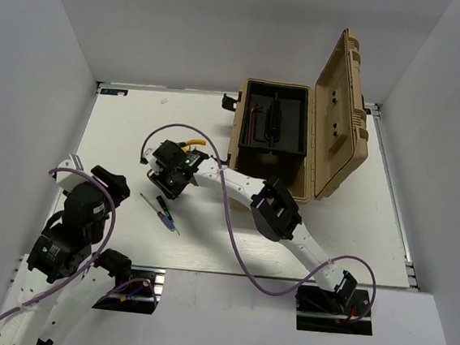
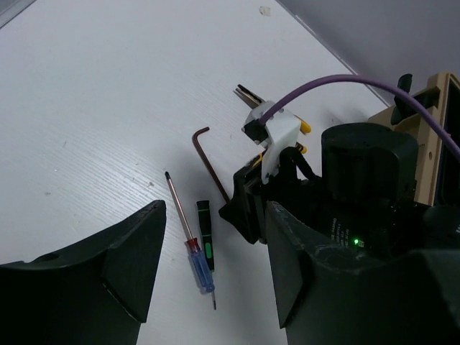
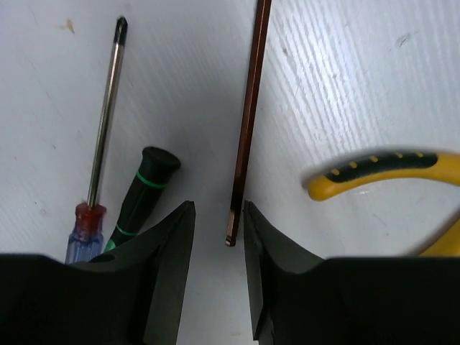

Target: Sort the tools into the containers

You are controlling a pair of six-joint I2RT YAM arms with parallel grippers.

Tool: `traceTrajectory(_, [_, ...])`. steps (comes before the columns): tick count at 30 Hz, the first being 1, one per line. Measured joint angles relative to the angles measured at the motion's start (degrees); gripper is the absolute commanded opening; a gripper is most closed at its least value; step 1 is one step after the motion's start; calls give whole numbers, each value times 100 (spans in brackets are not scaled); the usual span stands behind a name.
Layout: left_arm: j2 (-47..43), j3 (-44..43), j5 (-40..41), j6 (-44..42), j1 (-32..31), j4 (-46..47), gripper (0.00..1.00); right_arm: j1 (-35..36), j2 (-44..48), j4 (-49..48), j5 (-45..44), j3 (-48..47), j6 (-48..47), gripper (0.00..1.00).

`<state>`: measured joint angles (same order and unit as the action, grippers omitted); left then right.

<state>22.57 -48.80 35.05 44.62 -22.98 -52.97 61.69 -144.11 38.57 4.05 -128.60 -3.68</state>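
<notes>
The tan toolbox [image 1: 315,177] stands open at the back right, its black tray [image 1: 295,130] holding a thin dark tool. My right gripper [image 1: 166,181] is low over the table. In the right wrist view it [image 3: 218,208] is open, with the end of a brown hex key [image 3: 248,122] between its fingers and nearer the right one. A blue-and-red screwdriver [image 3: 104,122] and a black-and-green screwdriver [image 3: 140,188] lie left of it. Yellow pliers [image 3: 381,171] lie to the right. My left gripper [image 2: 214,215] is open and empty over the table's left edge.
The toolbox lid [image 1: 343,110] stands upright at the right of the box. The right arm [image 1: 275,209] and its purple cable [image 1: 238,255] cross the middle of the table. White walls close in the table on three sides.
</notes>
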Motion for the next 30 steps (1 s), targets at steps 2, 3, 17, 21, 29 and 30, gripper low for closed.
traceTrajectory(2, [2,7,-24,0,0,-66,68,33,-2,-129,-107,-33,-11,40])
traceTrajectory(3, [-2,11,-42,0,0,-81,68,46,-2,-168,-140,-33,-24,40])
traceTrajectory(17, [-31,70,-179,0,0,-105,68,55,-114,-400,-258,-33,-149,22])
traceTrajectory(21, [-31,96,-227,0,0,-98,68,24,-116,-431,-319,-7,-175,5])
traceTrajectory(29, [-35,452,-531,61,0,-7,68,59,0,-605,-649,221,-72,0])
traceTrajectory(30, [-33,540,-605,83,0,20,68,59,17,-608,-660,251,-39,0])
